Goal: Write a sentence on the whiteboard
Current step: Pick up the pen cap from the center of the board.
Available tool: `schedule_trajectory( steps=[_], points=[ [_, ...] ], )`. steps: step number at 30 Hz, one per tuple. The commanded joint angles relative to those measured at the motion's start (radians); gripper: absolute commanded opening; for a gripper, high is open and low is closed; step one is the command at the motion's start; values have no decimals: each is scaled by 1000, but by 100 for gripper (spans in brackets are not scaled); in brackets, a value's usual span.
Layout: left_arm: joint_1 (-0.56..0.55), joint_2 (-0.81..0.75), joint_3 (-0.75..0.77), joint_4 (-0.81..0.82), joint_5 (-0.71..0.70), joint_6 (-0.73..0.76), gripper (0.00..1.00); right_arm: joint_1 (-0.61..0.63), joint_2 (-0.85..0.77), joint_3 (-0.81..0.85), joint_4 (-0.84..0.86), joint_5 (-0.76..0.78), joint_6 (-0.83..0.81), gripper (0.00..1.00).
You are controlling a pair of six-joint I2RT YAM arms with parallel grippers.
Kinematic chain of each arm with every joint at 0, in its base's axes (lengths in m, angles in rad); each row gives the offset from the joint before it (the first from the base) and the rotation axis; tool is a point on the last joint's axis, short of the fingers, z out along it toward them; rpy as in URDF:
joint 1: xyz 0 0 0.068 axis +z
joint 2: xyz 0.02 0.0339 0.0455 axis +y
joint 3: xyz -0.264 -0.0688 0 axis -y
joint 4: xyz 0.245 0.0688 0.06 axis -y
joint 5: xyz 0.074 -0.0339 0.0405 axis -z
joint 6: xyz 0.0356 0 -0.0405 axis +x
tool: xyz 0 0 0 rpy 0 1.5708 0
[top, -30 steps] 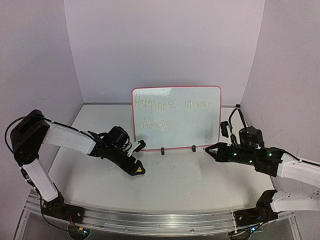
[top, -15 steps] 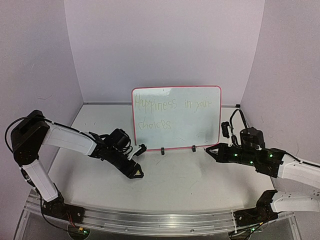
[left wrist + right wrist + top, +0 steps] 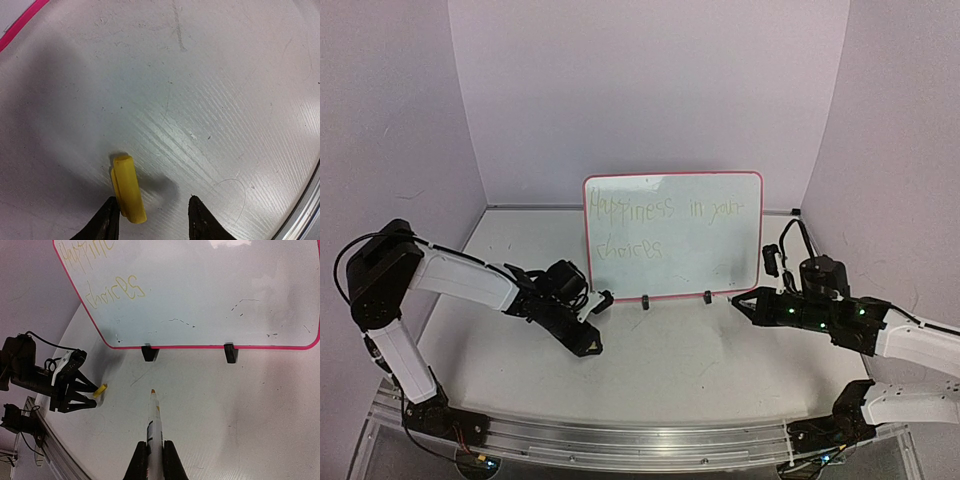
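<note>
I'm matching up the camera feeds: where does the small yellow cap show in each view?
Left wrist: yellow cap lies bottom centre-left, between the open fingers of the left gripper.
Right wrist: left of middle, at that gripper's tips.
Top external: cannot be made out; the left gripper, lower left of centre, covers that spot.
Shared landmark: the pink border of the whiteboard.

Whiteboard (image 3: 210,295): glossy, smooth, smudged. Table (image 3: 225,100): matt wht, fine-ridged, scuffed. Cap (image 3: 129,189): yel. plastic, smooth. Marker (image 3: 155,427): wht plastic.
</note>
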Motion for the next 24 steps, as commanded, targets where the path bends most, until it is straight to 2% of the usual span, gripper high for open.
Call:
schedule_trajectory(
  steps=[1,12,24],
  points=[
    [-22,32,50,-46,-60,6,42,6,3,-4,30,14,-3,0],
    [-42,46,54,-121,-142,-16,27,6,2,-7,30,20,-5,0],
    [-62,66,55,-147,-132,-16,0,5,14,35,22,-50,-40,0]
  ],
)
